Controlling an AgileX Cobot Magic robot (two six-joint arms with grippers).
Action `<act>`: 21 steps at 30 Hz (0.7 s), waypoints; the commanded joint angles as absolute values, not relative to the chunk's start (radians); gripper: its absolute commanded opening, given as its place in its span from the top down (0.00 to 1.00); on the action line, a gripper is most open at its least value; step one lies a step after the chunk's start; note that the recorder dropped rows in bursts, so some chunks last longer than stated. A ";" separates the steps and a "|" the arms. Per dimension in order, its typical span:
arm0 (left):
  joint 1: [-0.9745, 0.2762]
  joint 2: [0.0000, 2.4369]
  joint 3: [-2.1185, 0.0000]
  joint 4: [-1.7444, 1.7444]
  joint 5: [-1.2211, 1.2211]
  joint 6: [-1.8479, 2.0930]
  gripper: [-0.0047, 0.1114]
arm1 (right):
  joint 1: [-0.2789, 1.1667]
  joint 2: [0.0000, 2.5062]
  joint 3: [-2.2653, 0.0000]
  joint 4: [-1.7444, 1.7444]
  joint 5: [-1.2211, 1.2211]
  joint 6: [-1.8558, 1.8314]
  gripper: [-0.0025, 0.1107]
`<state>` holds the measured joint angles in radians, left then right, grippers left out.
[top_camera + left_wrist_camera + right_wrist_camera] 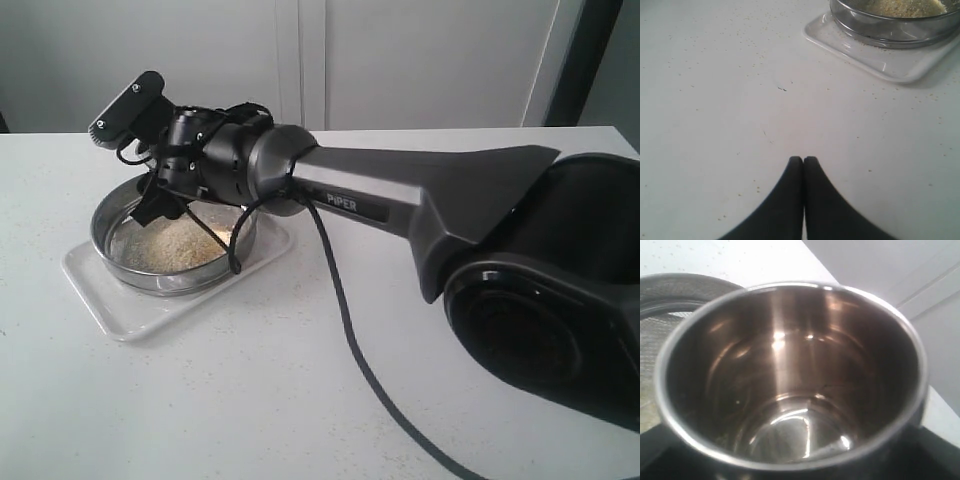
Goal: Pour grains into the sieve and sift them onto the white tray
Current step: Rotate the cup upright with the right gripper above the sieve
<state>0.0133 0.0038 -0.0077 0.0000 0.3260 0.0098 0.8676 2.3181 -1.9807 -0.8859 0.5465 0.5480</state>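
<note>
The pouring step looks all but done. The right hand (168, 198) reaches across to the left of the exterior frame and hangs above the sieve (150, 280), which sits inside the white tray (100, 300) on the surface (300, 400). In the right wrist view a steel cup (790, 365) fills the frame, tipped toward the mesh, with dark parts of the hand under its rim. The hand appears clamped around the cup, whose shiny interior shows bare. The grains (165, 245) lie as a pale yellow heap on the mesh, towards the middle of the sieve. Whether any have passed through to the tray cannot be told.

The left hand (803, 161) has its fingertips pressed together and holds nothing. It hovers low over bare surface, with the tray and sieve near it at the upper right of its own frame. Stray granules dot the surface around them.

The next move probably calls for lifting the cup away and setting it aside. One hand would then grip the sieve's rim and shake it over the tray, keeping it level so that nothing spills past the low rim.
</note>
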 commanded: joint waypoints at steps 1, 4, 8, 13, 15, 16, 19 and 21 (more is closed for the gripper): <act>0.015 0.000 0.000 0.000 0.333 0.000 0.96 | 0.847 2.284 -1.982 -0.682 0.510 0.383 0.98; 0.015 0.000 0.000 0.000 0.333 0.000 0.96 | 0.829 2.273 -1.968 -0.557 0.476 0.321 0.98; 0.015 0.000 0.000 0.000 0.333 0.000 0.96 | 0.803 2.255 -1.940 -0.414 0.419 0.231 0.98; 0.015 0.000 0.000 0.000 0.333 0.000 0.96 | 0.778 2.223 -1.871 -0.306 0.346 0.152 0.98; 0.015 0.000 0.000 0.000 0.333 0.000 0.96 | 0.770 2.208 -1.842 -0.299 0.318 0.152 0.98; 0.015 0.000 0.000 0.000 0.333 0.000 0.96 | 0.768 2.200 -1.825 -0.294 0.301 0.152 0.98; 0.015 0.000 0.000 0.000 0.333 0.000 0.96 | 0.756 2.174 -1.769 -0.282 0.254 0.152 0.98; 0.015 0.000 0.000 0.000 0.333 0.000 0.96 | 0.746 2.153 -1.738 -0.282 0.232 0.152 0.98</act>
